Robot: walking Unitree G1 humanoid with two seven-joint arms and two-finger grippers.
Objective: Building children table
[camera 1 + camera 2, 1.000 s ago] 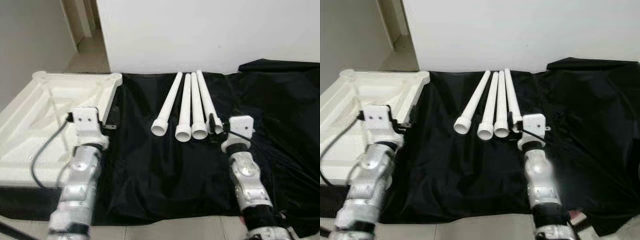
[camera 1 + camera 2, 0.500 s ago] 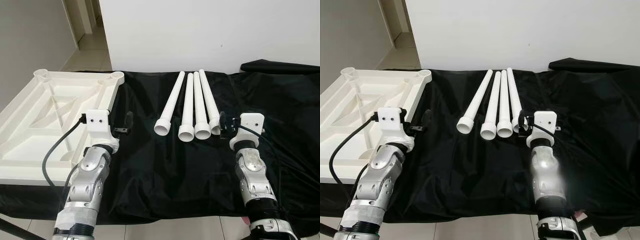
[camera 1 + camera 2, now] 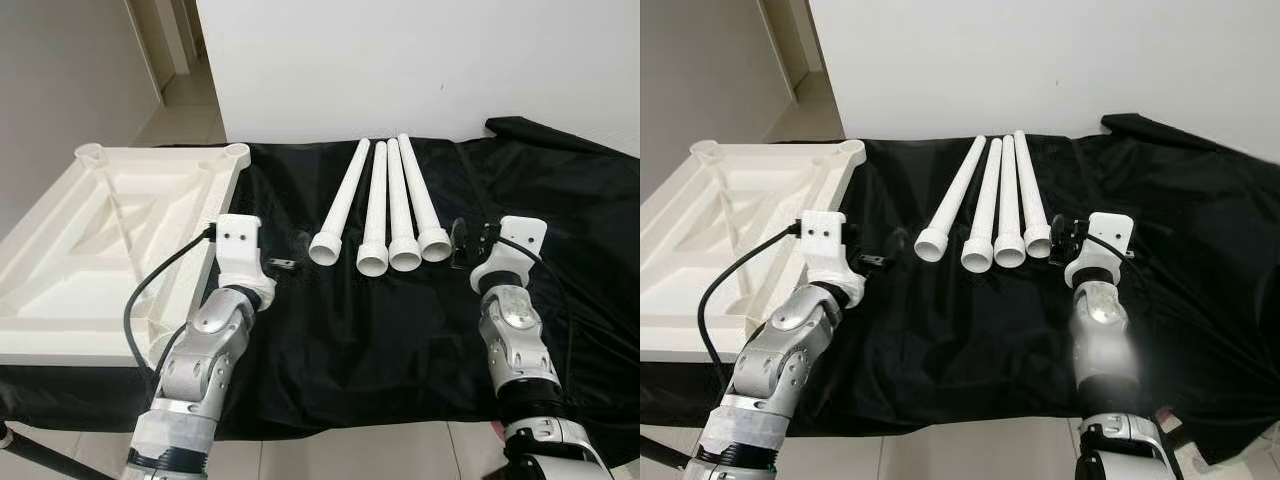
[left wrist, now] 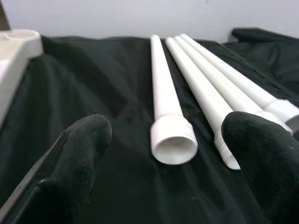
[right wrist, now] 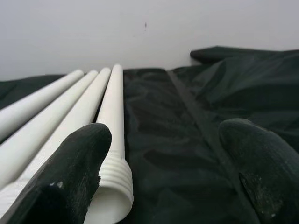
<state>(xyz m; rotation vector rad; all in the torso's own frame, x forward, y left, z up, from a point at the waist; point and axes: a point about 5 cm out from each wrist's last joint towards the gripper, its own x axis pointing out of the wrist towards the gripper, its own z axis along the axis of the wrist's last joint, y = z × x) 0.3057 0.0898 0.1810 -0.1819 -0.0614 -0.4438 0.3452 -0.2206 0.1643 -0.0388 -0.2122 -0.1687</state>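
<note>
Table legs (image 3: pixel 385 205) are lying ahead of my left gripper (image 4: pixel 159 154) and right gripper (image 5: pixel 163 168); both are reaching forward, fingers apart.

The left gripper (image 3: pixel 290 255) has been brought away from the edge of the white tabletop (image 3: pixel 110 235) and out over the black cloth (image 3: pixel 330 330), toward the wide end of the leftmost of the four white legs (image 3: pixel 340 205). Its fingers (image 4: pixel 79 154) are now held spread, with that leg's open end seen between them in the left wrist view.

The right gripper (image 3: pixel 460 243) has been shifted off the near end of the rightmost leg (image 3: pixel 420 200) to a spot just beside it on the right; one finger (image 5: pixel 74 172) is seen near the leg's threaded end.

The camera has also been moved, and the blur seen a second ago has cleared.
</note>
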